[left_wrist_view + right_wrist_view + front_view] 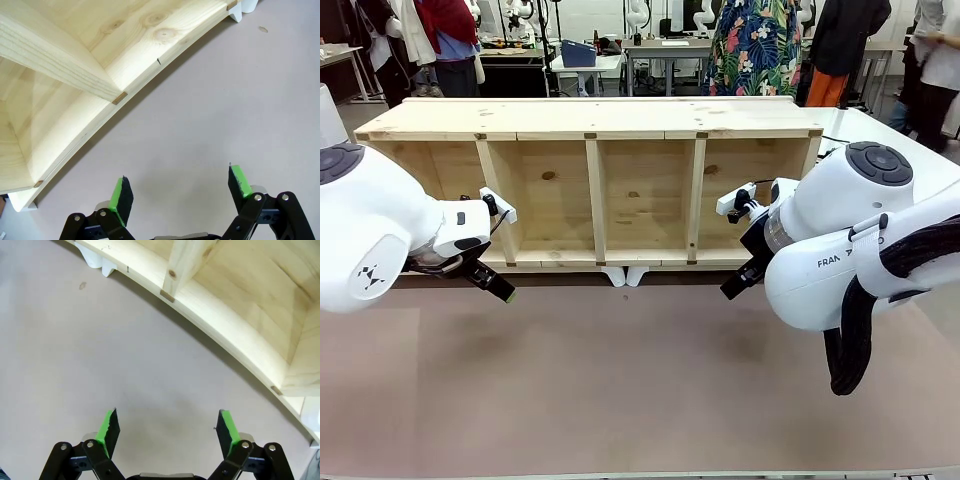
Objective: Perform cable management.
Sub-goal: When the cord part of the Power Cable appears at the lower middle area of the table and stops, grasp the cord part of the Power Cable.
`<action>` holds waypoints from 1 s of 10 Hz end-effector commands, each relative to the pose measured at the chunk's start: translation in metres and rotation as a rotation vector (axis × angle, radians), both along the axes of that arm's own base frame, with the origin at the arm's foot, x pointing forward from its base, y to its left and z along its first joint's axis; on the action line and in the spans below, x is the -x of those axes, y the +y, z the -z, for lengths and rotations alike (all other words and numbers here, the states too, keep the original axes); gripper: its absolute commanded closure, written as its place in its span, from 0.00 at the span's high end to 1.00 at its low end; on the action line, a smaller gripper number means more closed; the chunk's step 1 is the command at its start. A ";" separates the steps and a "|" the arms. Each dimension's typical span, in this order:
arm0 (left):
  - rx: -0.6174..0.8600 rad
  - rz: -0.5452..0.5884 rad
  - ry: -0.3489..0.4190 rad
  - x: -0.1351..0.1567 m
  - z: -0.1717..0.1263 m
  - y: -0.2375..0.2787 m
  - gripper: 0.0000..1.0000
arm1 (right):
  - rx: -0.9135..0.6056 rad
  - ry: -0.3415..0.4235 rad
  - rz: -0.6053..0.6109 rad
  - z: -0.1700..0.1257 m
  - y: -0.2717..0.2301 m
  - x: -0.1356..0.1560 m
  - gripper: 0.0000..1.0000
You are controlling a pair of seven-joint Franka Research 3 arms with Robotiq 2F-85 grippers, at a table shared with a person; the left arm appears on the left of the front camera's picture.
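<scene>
A matte, brownish-mauve tabletop [620, 390] fills the near ground; a long pale pine shelf unit [600, 118] lies across it, its four open compartments facing the robot; two small white pieces [626, 275] peek out under the middle of the shelf unit's front edge, and what they are cannot be told. A small brown spot [263, 29] marks the tabletop just in front of those pieces. Beyond the shelf unit the room is a workshop with grey tables and several people standing, one in a bright flowered garment [755, 45].

The left gripper [500, 290] hangs just in front of the shelf unit's left-most compartment, low over the tabletop; in the left wrist view the left gripper [181, 187] has its green-padded fingers [121, 197] spread wide with only bare tabletop between them, holding and touching nothing. The right gripper [732, 288] hangs just in front of the shelf unit's right-most compartment; in its own wrist view the right gripper [167, 427] also stands wide apart, its pads [107, 432] clear of the shelf unit's front rail and of the tabletop, with nothing held.

On the right arm's white casing [820, 270] the grey letters "FRAN" can be read, the rest hidden by a black braided hose [855, 320]; the left arm's casing [368, 277] carries a small dark logo mark.
</scene>
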State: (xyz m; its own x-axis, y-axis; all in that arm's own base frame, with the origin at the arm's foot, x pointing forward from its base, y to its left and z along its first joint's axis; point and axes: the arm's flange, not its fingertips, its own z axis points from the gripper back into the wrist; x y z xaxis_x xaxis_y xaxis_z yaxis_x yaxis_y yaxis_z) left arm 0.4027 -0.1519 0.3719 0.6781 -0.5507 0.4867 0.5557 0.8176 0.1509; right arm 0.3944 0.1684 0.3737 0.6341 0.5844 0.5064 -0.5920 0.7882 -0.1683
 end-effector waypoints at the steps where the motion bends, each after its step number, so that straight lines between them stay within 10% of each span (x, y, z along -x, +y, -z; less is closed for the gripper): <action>1: 0.000 0.000 0.000 0.000 0.000 0.000 1.00 | 0.000 0.000 0.000 0.000 0.000 0.000 1.00; 10: 0.038 -0.186 -0.161 0.094 -0.112 0.084 1.00 | 0.015 -0.105 0.211 -0.101 -0.035 0.095 1.00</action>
State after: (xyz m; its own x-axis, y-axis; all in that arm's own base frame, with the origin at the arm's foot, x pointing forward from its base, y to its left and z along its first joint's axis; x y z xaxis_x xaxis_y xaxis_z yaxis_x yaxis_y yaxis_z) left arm 0.3735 -0.0853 0.5078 0.6642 -0.4154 0.6215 0.3942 0.9010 0.1809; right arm 0.3521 0.1468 0.4900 0.6710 0.4738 0.5703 -0.4357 0.8743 -0.2137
